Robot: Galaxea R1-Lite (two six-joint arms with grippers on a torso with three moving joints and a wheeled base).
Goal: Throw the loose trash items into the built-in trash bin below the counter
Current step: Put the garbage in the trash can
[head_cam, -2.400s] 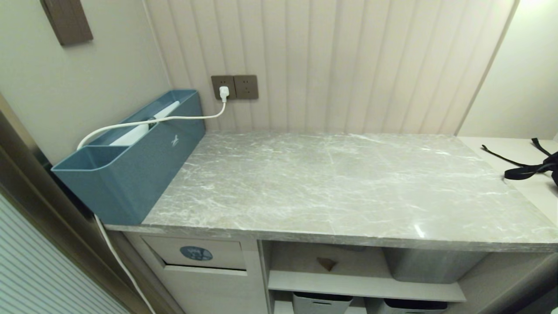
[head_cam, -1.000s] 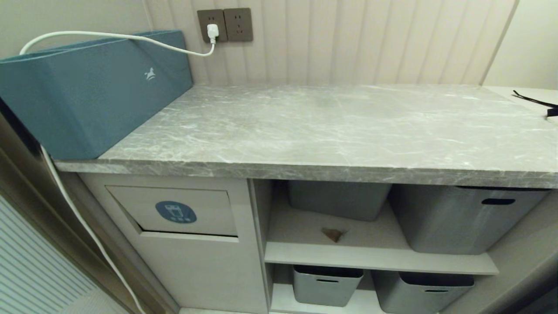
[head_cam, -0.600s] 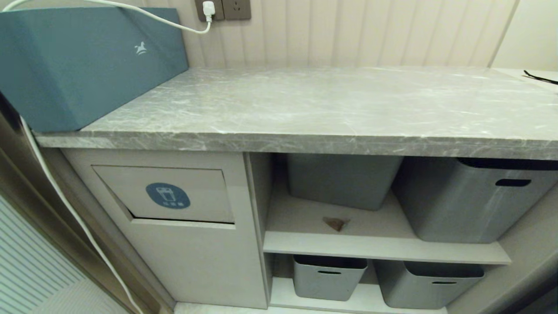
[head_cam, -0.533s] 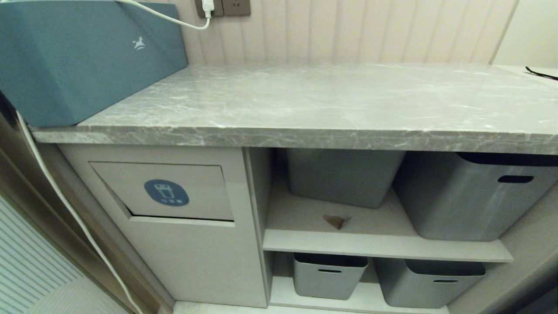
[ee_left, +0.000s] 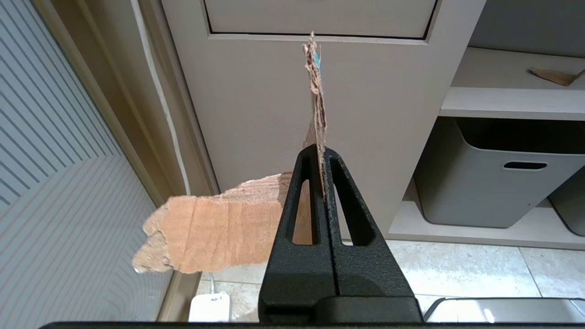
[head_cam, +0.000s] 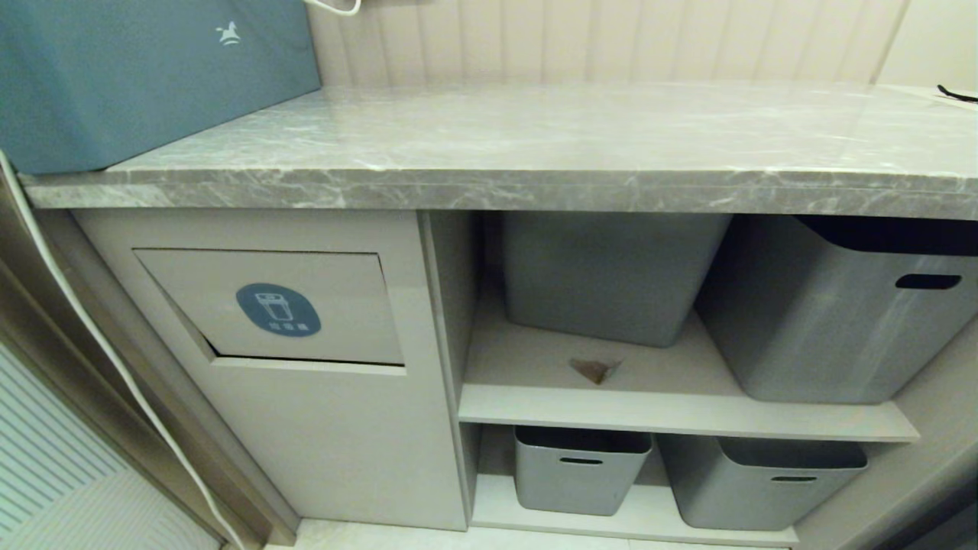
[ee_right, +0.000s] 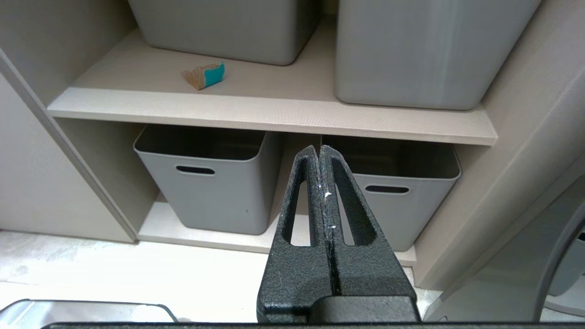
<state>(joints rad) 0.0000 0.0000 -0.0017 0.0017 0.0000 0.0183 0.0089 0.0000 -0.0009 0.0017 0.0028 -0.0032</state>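
Note:
My left gripper (ee_left: 320, 153) is shut on a torn brown cardboard scrap (ee_left: 208, 228), whose ragged edge, with a touch of turquoise, sticks up past the fingertips. It hangs low in front of the beige cabinet, just below the built-in trash bin flap (ee_left: 320, 18). In the head view the flap (head_cam: 279, 305) bears a round blue sticker and sits under the grey marble counter (head_cam: 535, 191). A small triangular scrap (head_cam: 594, 370) lies on the upper shelf; the right wrist view shows its turquoise face (ee_right: 204, 76). My right gripper (ee_right: 319, 151) is shut on what looks like a thin clear strip, facing the lower shelf. Neither gripper shows in the head view.
Grey storage bins stand on the upper shelf (head_cam: 825, 321) and the lower shelf (head_cam: 578, 470). A large teal box (head_cam: 137, 76) sits on the counter's left end. A white cable (head_cam: 76, 305) runs down the left side to an adapter (ee_left: 212, 307) on the tiled floor.
The head camera has sunk lower: the counter has risen in the picture and the cabinet front and both shelves now fill it. Nothing on the shelves or counter has moved.

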